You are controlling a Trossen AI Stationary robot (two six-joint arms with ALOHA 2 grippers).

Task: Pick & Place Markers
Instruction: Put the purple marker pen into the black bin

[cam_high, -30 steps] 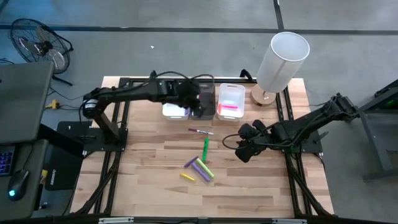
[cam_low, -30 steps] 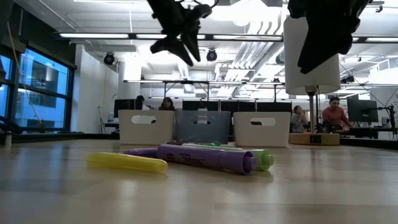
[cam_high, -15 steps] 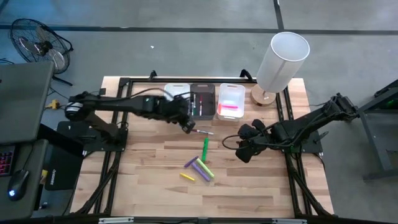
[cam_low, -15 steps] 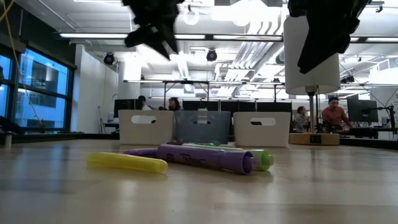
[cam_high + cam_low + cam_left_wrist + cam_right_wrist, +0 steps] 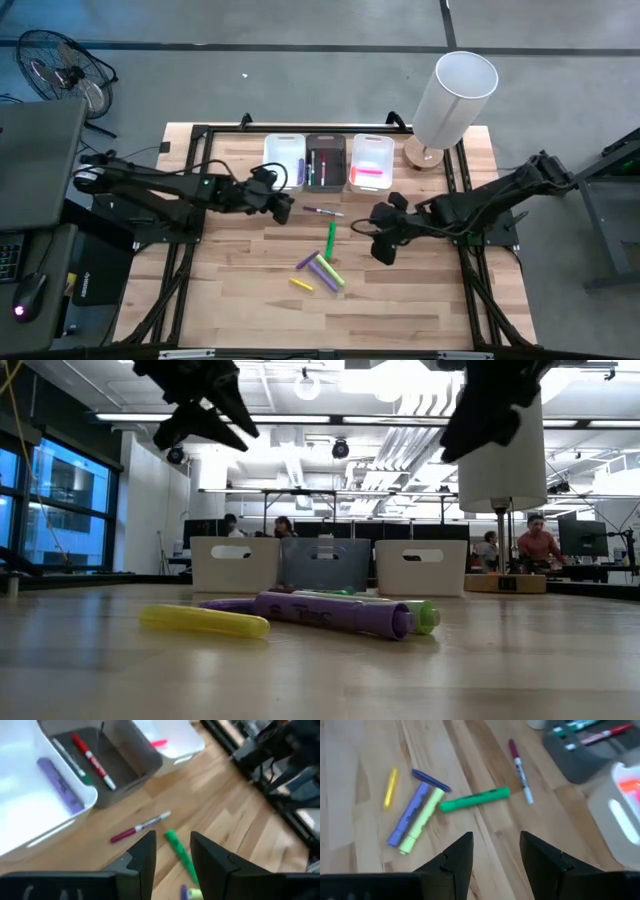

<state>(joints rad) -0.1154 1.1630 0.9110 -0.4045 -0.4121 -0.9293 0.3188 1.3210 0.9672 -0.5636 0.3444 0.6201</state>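
My left gripper (image 5: pixel 283 207) has pulled back from over the bins (image 5: pixel 328 162) and now hangs above the table, empty, fingers apart, just beside the maroon pen (image 5: pixel 322 211). My right gripper (image 5: pixel 377 231) has edged in toward the green marker (image 5: pixel 331 238), fingers apart.

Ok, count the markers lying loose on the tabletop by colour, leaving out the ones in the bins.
Purple: 2, the thick purple marker and the slim purple marker
Yellow: 1, the slim yellow marker
Yellow-green: 1, the yellow-green highlighter
Green: 1, the green marker
Red and white: 1, the red-capped pen
Total: 6
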